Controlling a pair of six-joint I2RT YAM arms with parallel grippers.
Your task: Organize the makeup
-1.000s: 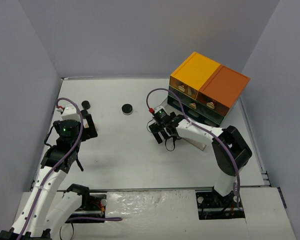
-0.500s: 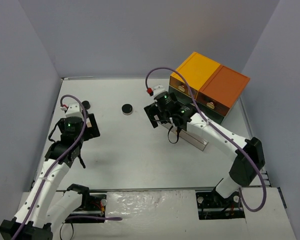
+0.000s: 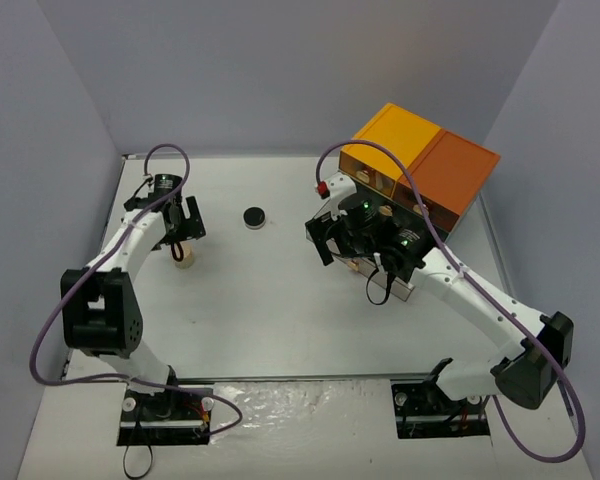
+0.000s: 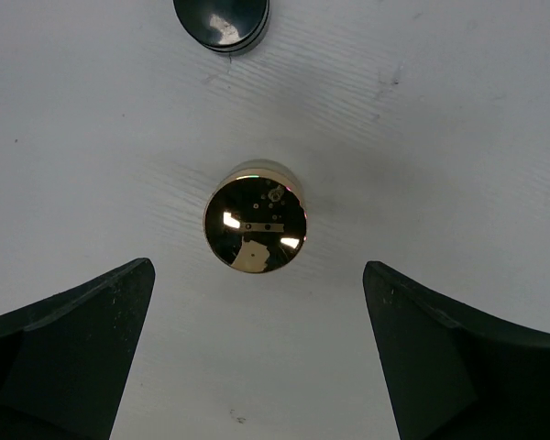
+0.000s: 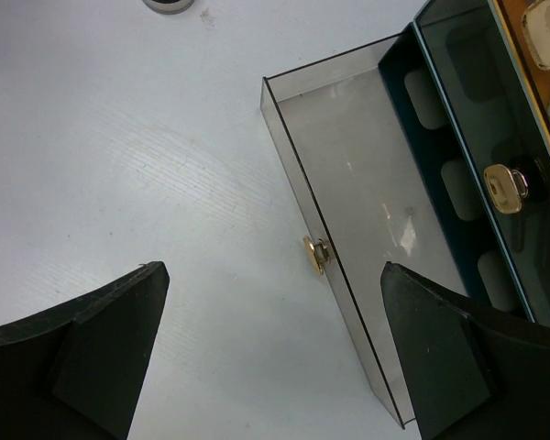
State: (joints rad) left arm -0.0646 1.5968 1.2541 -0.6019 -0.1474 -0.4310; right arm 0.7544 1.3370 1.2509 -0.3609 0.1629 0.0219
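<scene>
- The left gripper (image 4: 258,264) is held above the table (image 3: 280,330), well to the left of the box (image 3: 420,165), with its jaws set wide apart and nothing between them.
- The compact (image 4: 255,218) is seen standing upright on the table directly below that gripper, centred in the gap, with neither of the fingers (image 4: 69,353) touching it.
- Its round top is shown in the left wrist view as a shiny gold face in which the gripper is mirrored.
- The jar (image 3: 254,217) is placed on the table between the compact and the box, apart from both and nearer the compact.
- The right gripper (image 5: 275,267) is held just in front of the box, its jaws likewise spread wide and nothing gripped.
- A smoky see-through drawer (image 5: 348,174) is seen pulled out from the box's lower front and lying under the right gripper.
- A small gold knob (image 5: 316,254) is fixed to the drawer's front wall, on the side turned away from the box, and is not touched by the right fingers.
- More gold knobs are seen on the box's front in the right wrist view.
- The box's top is shown in the top view as two orange panels.
</scene>
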